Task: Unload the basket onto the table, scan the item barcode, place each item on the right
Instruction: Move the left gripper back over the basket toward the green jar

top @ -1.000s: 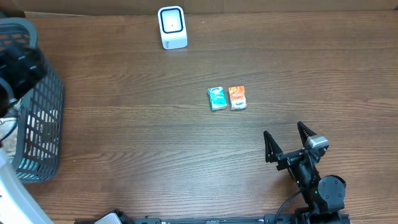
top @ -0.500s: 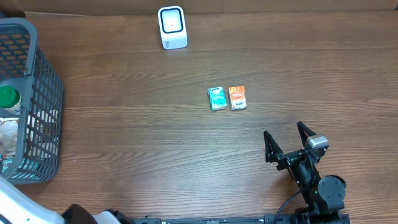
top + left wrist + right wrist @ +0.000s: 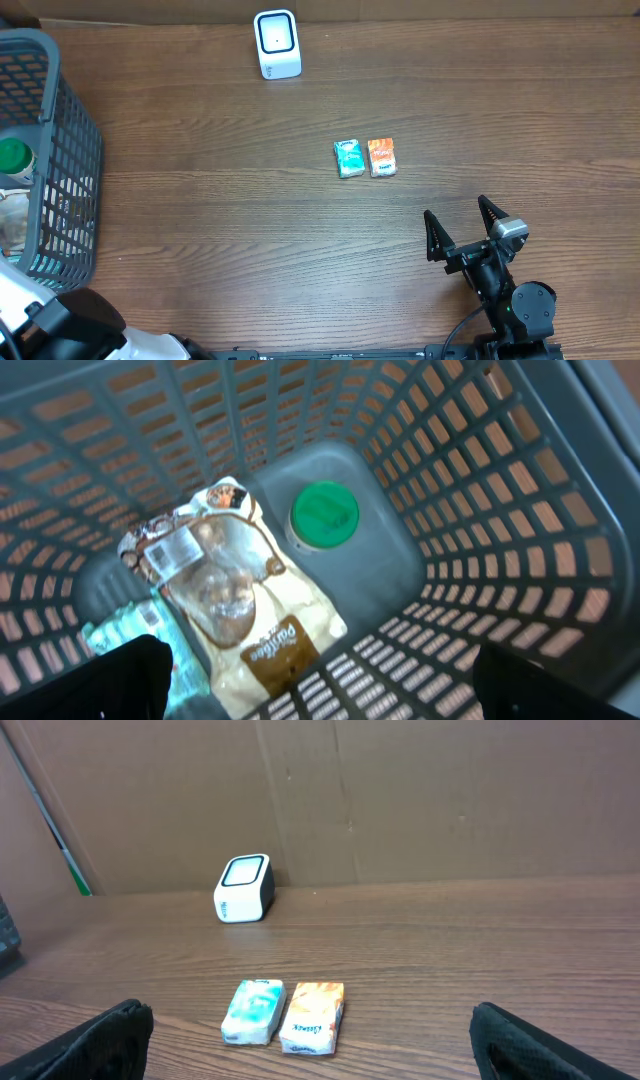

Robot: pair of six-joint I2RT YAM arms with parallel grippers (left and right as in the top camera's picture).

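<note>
Grey basket [image 3: 72,150] at the left end of the table [image 3: 200,220] holds a green-capped bottle [image 3: 324,515], a clear-and-cream bag [image 3: 245,610] and a teal wrapper [image 3: 115,635]; left hand [image 3: 340,680] looks down into it, fingers spread wide, empty. White scanner [image 3: 277,44] stands at the far edge, teal pack [image 3: 348,158] and orange pack [image 3: 382,157] side by side mid-table. Right hand [image 3: 455,206] sits low front right, wide open, holding nothing, facing the packs.

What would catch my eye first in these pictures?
Probably the teal packet and the orange packet, side by side in the middle of the table. Then the white scanner at the far edge, and the grey basket on the left with a green lid inside.
</note>
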